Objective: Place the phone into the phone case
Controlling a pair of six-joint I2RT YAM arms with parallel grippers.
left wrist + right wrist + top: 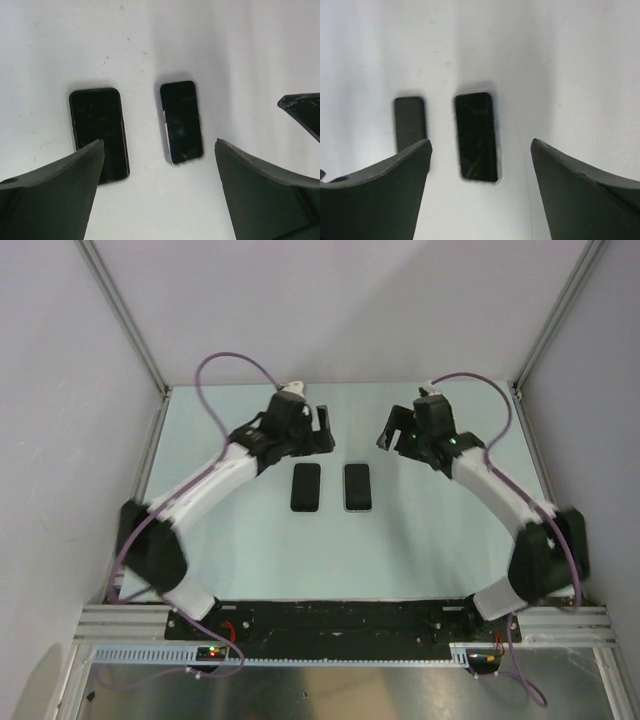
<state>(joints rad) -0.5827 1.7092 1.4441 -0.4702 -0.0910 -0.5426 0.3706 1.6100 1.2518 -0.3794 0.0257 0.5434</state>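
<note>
The left gripper point(160, 142) and the right gripper point(480, 142) both gape wide, holding nothing — each poised above the desk point(250, 550) near the phone point(181, 121), which lies flat with the phone case point(166, 132) showing as a pale rim around it, a second black phone point(98, 132) just beside it on its left.

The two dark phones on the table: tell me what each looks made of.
Left phone: all black with a soft sheen, probably glass set in a dark plastic or metal body; the look leaves that open. Right phone: glossy black face with faint smears and reflections, likely glass. A thin pale, see-through rim edges it, which suggests a clear plastic phone case, though not certainly.
</note>
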